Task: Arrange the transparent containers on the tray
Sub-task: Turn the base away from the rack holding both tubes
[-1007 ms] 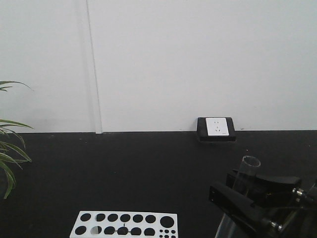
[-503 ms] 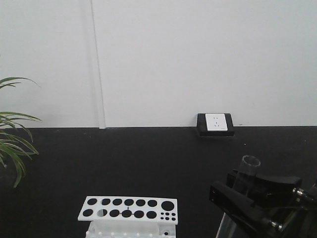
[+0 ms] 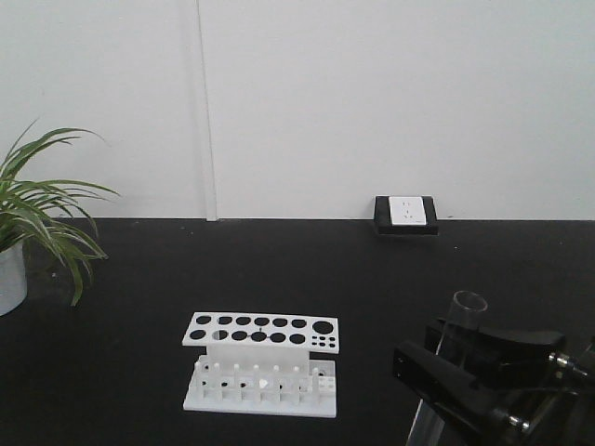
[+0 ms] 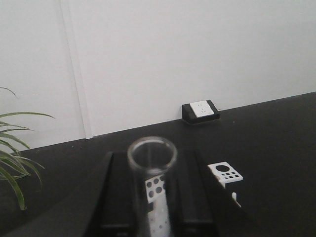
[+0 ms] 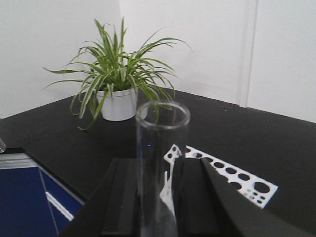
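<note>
In the front view the right arm comes in from the lower right corner, its wrist low at the frame edge and the right fingers [image 3: 502, 358] reaching leftward, about level over the black worktop [image 3: 139, 279]. They are closed on the right tube [image 3: 462, 325], a clear test tube whose open rim rises above them while its lower part shows again beneath, the whole tube leaning a little with the rim toward the right. The white rack [image 3: 262, 333] stands on the worktop in the lower centre, well apart from this tube and to its left. A potted plant [image 3: 42, 209] sits at the left edge and a wall socket [image 3: 405, 212] at the back, right of centre. The right wrist view looks along the dark fingers, one on each side of the tube at bottom centre, with the plant in the upper left and the rack at the right behind the glass. In the left wrist view the left fingers [image 4: 116, 197] likewise grip the left tube [image 4: 152, 197], which stands at bottom centre with its rim toward the camera. Part of the rack shows through the glass and to its right. The left arm itself is out of the front view.
</note>
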Robot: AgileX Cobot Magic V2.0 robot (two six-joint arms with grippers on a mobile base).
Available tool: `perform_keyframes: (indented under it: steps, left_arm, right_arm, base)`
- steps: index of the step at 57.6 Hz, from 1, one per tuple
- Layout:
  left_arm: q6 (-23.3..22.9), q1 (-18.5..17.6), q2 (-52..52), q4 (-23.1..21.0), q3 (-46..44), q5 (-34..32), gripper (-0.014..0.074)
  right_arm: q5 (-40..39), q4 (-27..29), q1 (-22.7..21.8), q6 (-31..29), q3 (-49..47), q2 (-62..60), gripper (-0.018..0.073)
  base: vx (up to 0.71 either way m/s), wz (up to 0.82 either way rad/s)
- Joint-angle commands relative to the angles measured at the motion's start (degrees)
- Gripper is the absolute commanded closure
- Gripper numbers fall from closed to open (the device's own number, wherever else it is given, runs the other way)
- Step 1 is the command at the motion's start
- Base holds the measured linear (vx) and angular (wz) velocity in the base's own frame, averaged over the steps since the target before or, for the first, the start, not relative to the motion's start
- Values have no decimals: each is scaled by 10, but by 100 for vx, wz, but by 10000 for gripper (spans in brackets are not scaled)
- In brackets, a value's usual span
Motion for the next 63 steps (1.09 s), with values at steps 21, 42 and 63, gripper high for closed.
perform_keyframes:
  steps: [21, 42, 63]
  left_arm:
    - [-3, -3, 3, -5, -17, -47, 548]
    - [-3, -3, 3, -5, -17, -47, 548]
    - [-3, -3, 3, -5, -17, -47, 548]
  right_arm:
    - [-46, 0, -2, -6, -18, -4, 358]
    - [-45, 0, -2, -6, -18, -4, 358]
    - [-45, 0, -2, -6, -18, -4, 358]
  base:
    - [-25, 7]
    - [-28, 13]
    - [-28, 21]
